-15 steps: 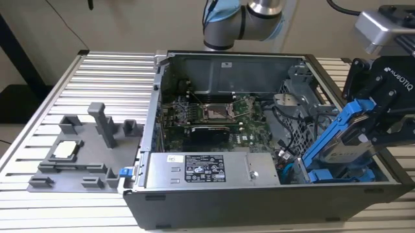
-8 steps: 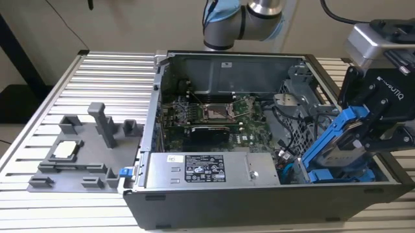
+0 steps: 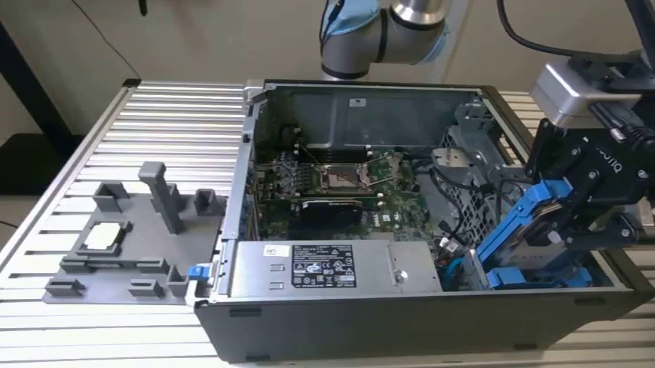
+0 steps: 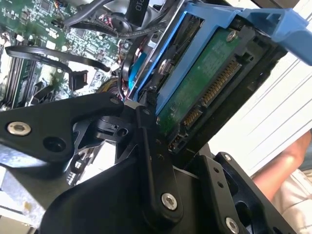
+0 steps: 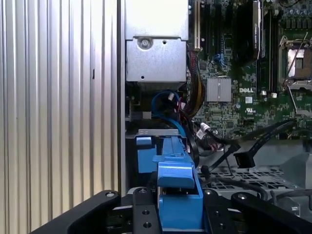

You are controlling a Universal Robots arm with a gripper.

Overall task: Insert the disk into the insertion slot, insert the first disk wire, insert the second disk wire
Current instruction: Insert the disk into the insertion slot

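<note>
**Inspector:** Requested the state of the gripper point(image 3: 575, 222).

**Technician:** Found it closed narrowly on the disk point(image 3: 517, 222). Noted black fingers point(image 5: 141, 214) pressed against both sides of the blue carrier in the first wrist view.

**Inspector:** Requested the position of the disk.

**Technician:** Located it at the lower right of the exterior view, inside the open computer case point(image 3: 409, 322). Observed it tilted, upper end toward the gripper, lower end down beside another blue carrier point(image 3: 542, 277). Saw the insertion slot point(image 5: 157, 132) of the drive cage just beyond the disk's far end in the first wrist view. Could not tell whether the lower end had entered the slot.

**Inspector:** Requested the condition of the wiring.

**Technician:** Saw the green circuit board point(image 4: 204, 92) and its gold connector contacts exposed in the second wrist view. Found a black cable connector point(image 5: 242, 158) lying loose over the perforated metal, apart from the disk.

**Inspector:** Requested the surroundings.

**Technician:** Recorded the power supply point(image 3: 327, 268) at lower centre of the exterior view, the motherboard point(image 3: 338, 180) above it, and a grey fixture tray point(image 3: 133, 245) at the exterior view's left. Noted a person's arm point(image 4: 287, 161) near the gripper in the second wrist view.
</note>
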